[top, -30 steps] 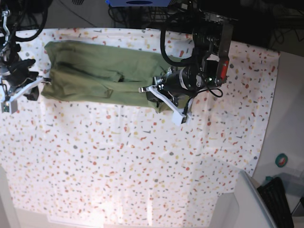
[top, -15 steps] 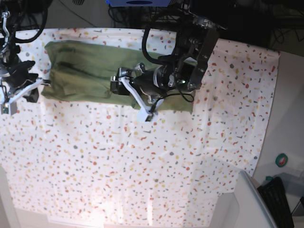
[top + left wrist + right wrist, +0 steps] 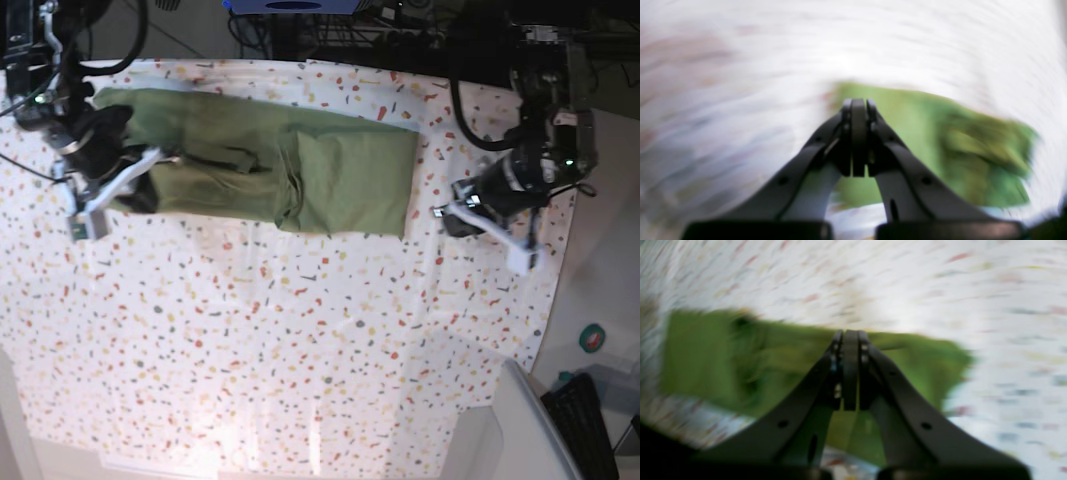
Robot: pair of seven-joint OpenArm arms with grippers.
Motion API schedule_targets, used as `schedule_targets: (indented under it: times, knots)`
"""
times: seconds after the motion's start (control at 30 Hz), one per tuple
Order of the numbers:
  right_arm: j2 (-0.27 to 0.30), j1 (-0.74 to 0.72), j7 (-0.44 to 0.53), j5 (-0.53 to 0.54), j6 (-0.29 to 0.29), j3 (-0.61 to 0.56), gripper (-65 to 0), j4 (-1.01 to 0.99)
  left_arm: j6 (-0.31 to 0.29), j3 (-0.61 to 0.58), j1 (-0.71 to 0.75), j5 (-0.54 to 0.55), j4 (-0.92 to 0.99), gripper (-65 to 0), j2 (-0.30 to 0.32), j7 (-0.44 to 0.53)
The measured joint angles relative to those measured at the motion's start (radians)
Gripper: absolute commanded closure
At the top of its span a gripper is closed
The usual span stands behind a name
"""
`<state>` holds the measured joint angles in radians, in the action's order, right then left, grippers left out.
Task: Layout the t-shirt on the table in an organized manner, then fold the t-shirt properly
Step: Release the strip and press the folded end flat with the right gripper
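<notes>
Since a second ago: left tool [image 3: 487,222] pulled off the t-shirt [image 3: 300,165] to right of frame, shut on nothing; one end now doubled over the middle, so cross fold looks done; right tool [image 3: 112,192] moved in over shirt's left end, shut, nothing visibly pinched; shirt a long olive band, upper centre of speckled white worktop [image 3: 300,350]; soft matte cotton, creased at the fold.
</notes>
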<state>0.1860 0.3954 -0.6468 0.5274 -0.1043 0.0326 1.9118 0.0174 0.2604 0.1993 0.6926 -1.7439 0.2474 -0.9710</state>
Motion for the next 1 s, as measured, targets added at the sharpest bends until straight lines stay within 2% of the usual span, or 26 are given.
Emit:
schedule_targets:
  times: [0.1, 0.2, 0.23, 0.27, 0.33, 0.43, 0.53, 0.63, 0.83, 1.0]
  knots:
    - [-0.022, -0.029, -0.053, 0.003, -0.001, -0.16, -1.4, -0.03, -0.01, 0.195, 0.056, 0.009, 0.048, 0.0, 0.043, 0.001]
    - [-0.018, -0.082, -0.072, -0.011, 0.007, -0.296, -24.0, -0.087, -0.008, 0.325, 0.121, 0.011, 0.107, 0.0, 0.109, 0.011]
    - [-0.018, -0.09, -0.068, -0.011, 0.007, -0.334, -29.4, -0.106, -0.007, 0.359, 0.137, 0.01, 0.126, 0.0, 0.126, 0.01]
    - [-0.019, -0.094, -0.065, -0.008, 0.005, -0.366, -32.1, -0.128, -0.008, 0.396, 0.151, 0.008, 0.143, 0.0, 0.137, 0.009]
    - [-0.025, -0.096, -0.062, -0.006, 0.006, -0.394, -30.0, -0.179, -0.024, 0.465, 0.171, 0.013, 0.175, 0.0, 0.148, 0.009]
    - [-0.021, -0.12, 0.011, -0.012, 0.011, -0.394, -27.8, -0.253, -0.131, 0.543, 0.191, 0.013, 0.204, 0.0, 0.149, 0.011]
    - [-0.016, -0.139, 0.024, -0.011, 0.013, -0.39, -27.9, -0.29, -0.187, 0.562, 0.194, 0.007, 0.229, 0.0, 0.147, 0.009]
    - [-0.024, -0.137, 0.018, -0.011, 0.013, -0.395, -28.1, -0.291, -0.197, 0.562, 0.191, 0.01, 0.23, 0.0, 0.142, 0.01]
    - [-0.022, -0.173, 0.027, -0.007, 0.011, -0.393, -34.4, -0.3, -0.198, 0.559, 0.191, 0.012, 0.23, 0.0, 0.138, 0.009]
    - [-0.073, -0.197, 0.016, -0.005, 0.011, -0.393, -34.1, -0.376, -0.198, 0.559, 0.191, 0.012, 0.23, 0.0, 0.138, 0.009]
